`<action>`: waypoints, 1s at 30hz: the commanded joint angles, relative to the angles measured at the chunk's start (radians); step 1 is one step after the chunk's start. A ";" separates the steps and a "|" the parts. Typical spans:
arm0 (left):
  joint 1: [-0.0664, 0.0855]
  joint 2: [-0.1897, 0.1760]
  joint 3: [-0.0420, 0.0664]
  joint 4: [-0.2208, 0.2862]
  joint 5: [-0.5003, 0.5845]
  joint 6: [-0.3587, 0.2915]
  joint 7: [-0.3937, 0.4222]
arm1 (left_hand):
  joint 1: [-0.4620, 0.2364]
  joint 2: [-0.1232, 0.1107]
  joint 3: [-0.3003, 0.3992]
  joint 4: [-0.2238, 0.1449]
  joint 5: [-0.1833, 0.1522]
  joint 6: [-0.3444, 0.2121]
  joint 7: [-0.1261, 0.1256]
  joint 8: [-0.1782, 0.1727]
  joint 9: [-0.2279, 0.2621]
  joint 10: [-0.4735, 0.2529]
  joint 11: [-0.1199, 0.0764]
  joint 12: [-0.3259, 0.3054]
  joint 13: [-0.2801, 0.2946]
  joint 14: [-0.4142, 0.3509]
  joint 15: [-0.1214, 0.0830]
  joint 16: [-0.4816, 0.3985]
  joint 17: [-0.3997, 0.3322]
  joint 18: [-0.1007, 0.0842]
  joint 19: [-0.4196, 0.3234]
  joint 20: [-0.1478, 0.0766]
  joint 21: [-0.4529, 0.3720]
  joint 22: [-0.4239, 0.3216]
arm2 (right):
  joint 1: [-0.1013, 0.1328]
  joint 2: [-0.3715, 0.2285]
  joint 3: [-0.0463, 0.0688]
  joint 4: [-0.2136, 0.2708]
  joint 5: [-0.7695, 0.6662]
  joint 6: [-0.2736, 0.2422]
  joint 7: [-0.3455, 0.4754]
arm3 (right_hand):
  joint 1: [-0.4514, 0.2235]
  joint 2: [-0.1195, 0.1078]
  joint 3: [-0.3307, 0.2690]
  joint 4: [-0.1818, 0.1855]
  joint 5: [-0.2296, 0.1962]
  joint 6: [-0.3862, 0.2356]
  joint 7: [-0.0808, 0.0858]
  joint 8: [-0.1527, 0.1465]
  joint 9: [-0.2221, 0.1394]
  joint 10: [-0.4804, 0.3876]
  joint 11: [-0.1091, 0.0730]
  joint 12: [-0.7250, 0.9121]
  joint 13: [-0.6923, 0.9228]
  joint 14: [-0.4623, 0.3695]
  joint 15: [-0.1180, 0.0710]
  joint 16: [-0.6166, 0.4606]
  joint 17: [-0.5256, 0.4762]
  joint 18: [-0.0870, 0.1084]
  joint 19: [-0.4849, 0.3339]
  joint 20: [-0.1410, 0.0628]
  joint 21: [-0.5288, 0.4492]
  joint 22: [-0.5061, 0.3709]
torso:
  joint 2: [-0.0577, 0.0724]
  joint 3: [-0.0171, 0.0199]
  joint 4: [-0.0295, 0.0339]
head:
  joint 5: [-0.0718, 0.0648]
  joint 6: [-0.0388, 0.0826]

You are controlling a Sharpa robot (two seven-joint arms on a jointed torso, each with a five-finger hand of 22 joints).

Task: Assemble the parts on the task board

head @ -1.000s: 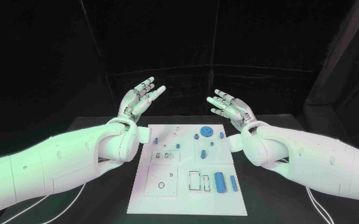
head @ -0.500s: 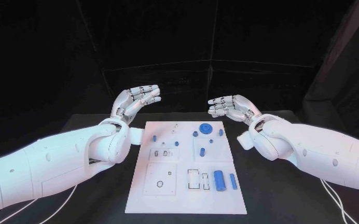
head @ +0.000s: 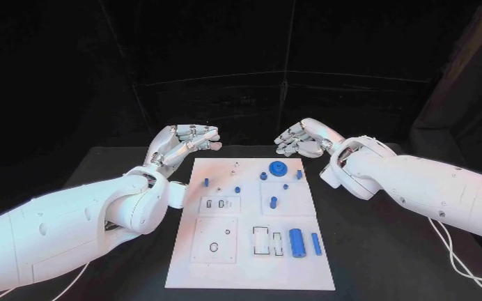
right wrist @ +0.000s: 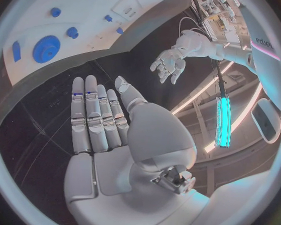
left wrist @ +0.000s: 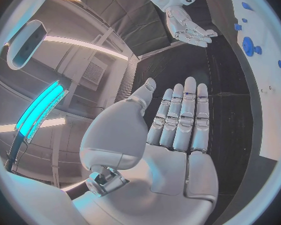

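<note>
1. Task board (head: 251, 245) lay flat mid-bench on the black bench (head: 382, 259), long side running away from the robot.
2. Left hand (head: 184, 143) hung above the bench just off the board's far left corner, held nothing. In the left wrist view its fingers (left wrist: 181, 117) were straight, side by side, thumb set apart.
3. Right hand (head: 304, 139) hung past the board's far right corner, likewise held nothing; fingers (right wrist: 93, 117) extended, thumb out.
4. Hands well apart, neither touching board nor parts.
5. Blue parts all on the board: a round gear (head: 276, 169) near the far edge, a thick cylinder (head: 297, 242) and a thinner rod (head: 315, 244) beside it near the right edge, small pegs (head: 237, 190) scattered mid-board.
</note>
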 commanded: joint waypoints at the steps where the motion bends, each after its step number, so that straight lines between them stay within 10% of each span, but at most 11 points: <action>1: 0.002 -0.011 0.001 0.029 -0.044 0.038 0.004 | -0.006 0.003 0.001 -0.009 0.004 0.008 0.001 -0.011 -0.002 0.002 0.003 -0.014 -0.003 0.014 -0.002 0.005 0.005 0.008 0.014 -0.001 0.005 -0.003 | 0.012 0.018 0.001 -0.011 -0.310 0.084 -0.134 | 0.014 -0.034 0.028 -0.001 -0.002 0.064 -0.023 -0.021 -0.001 0.084 -0.036 -0.032 0.002 0.202 -0.055 0.072 0.061 0.010 0.105 -0.065 0.173 0.093 | 0.030 -0.0058 0.0142 | -0.009 0.003; 13: 0.002 -0.025 0.001 0.077 -0.047 0.062 -0.004 | -0.018 0.003 0.002 -0.014 0.004 0.006 0.005 -0.023 -0.002 -0.004 0.007 -0.033 -0.004 0.023 -0.001 -0.001 0.011 0.008 0.027 -0.002 0.004 -0.008 | 0.025 0.089 0.003 -0.066 -0.606 0.195 -0.240 | -0.022 -0.063 0.070 0.002 -0.015 0.055 -0.038 -0.045 -0.002 0.043 -0.038 -0.036 0.004 0.236 -0.069 0.349 0.253 0.010 0.108 -0.079 0.379 0.221 | 0.071 -0.0147 0.0348 | -0.032 0.006; 30: 0.002 -0.027 0.001 0.084 -0.035 0.081 -0.010 | -0.024 0.005 0.004 -0.019 0.004 0.002 0.009 -0.032 -0.002 -0.011 0.011 -0.046 -0.004 0.017 0.003 -0.012 0.012 0.007 0.027 0.000 -0.003 -0.014 | 0.027 0.126 0.003 -0.076 -0.670 0.234 -0.247 | -0.039 -0.074 0.111 0.005 -0.024 0.024 -0.039 -0.044 -0.001 0.006 -0.038 -0.033 0.005 0.215 -0.062 0.704 0.551 -0.017 0.147 -0.069 0.642 0.498 | 0.104 -0.0151 0.0368 | -0.031 0.012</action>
